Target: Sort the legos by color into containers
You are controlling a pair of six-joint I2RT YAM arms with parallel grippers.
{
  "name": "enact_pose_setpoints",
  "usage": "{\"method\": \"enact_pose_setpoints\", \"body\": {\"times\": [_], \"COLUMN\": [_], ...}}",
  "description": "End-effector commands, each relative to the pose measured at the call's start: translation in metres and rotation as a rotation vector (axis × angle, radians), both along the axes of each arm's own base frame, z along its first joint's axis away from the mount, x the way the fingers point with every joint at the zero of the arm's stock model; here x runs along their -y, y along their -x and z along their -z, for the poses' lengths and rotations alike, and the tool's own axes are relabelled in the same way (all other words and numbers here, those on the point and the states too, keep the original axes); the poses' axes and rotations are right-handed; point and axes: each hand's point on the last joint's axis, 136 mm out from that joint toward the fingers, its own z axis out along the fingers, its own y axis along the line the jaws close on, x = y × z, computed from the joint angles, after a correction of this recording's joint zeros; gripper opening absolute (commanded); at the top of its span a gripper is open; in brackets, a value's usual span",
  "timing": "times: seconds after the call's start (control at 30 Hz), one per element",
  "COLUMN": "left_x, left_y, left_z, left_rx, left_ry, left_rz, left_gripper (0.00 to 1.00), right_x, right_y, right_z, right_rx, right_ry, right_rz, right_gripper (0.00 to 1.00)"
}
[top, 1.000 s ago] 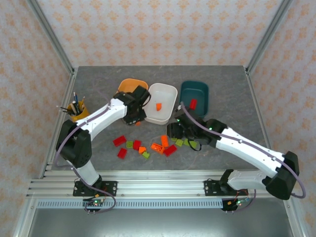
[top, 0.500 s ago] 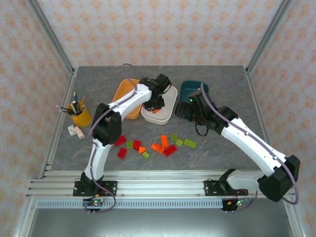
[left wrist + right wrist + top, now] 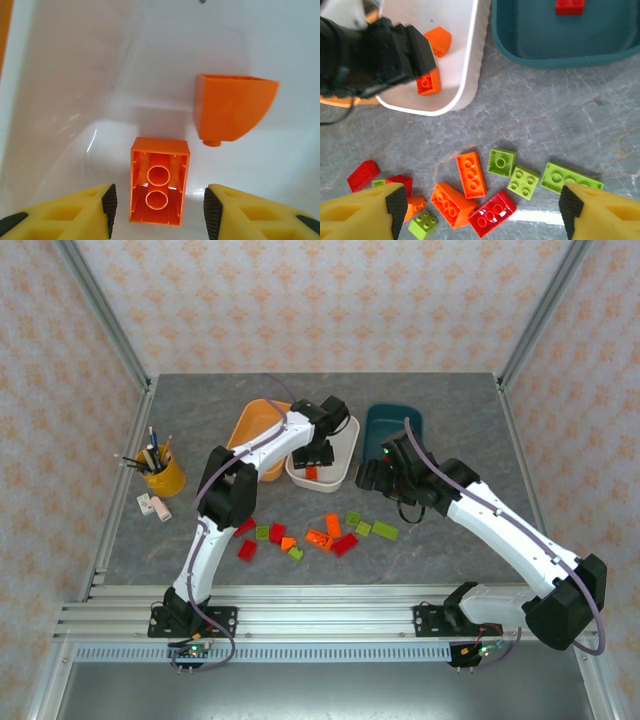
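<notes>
right arm [image 3: 500,525] backs off the teal tub [image 3: 398,422]; right hand [image 3: 482,212] wide, empty, above loose legos [image 3: 471,175] on desk [image 3: 545,130]. left hand [image 3: 157,214] wide over white tub [image 3: 75,75]: wrist cam shows orange brick [image 3: 159,187], underside up, beside curved orange piece [image 3: 230,105].

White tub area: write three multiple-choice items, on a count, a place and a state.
1. How many orange pieces lie in the white tub? A two B none C five
2. Where does the sorted red brick lie? A white tub B no tub C teal tub
3. The left tool is: A shut on a green brick B open and empty C shut on a red brick

1 A: a brick and a curved piece lie on its floor.
2 C: it lies on the teal floor.
3 B: its fingers stand apart, gripping nothing.
</notes>
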Motion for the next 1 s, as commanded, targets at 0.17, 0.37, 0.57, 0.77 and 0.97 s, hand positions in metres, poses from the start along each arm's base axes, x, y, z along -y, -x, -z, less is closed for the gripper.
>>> {"method": "enact_pose_setpoints", "body": {"times": [0.17, 0.37, 0.57, 0.77, 0.97], "left_x": [-0.002, -0.023, -0.049, -0.074, -0.083], "left_y": [0.014, 0.080, 0.155, 0.200, 0.211], "left_z": [-0.101, -0.140, -0.143, -0.137, -0.138], "left_rx": [0.183, 0.278, 0.306, 0.310, 0.318], "left_ry": [0.070, 0.187, 0.306, 0.361, 0.371], "left_rz": [0.027, 0.092, 0.149, 0.133, 0.114], "left_gripper": [0.65, 0.70, 0.71, 0.73, 0.73], "right_x": [0.001, -0.036, -0.051, -0.057, -0.053], "right_y": [0.049, 0.066, 0.060, 0.058, 0.062], "right_z": [0.049, 0.095, 0.131, 0.149, 0.168], "right_rx": [-0.261, -0.412, -0.473, -0.502, -0.530], "right_ry": [0.003, -0.110, -0.222, -0.235, -0.230], "right_rz": [0.132, 0.330, 0.527, 0.638, 0.701], "right_gripper": [0.68, 0.65, 0.64, 0.63, 0.60]}}
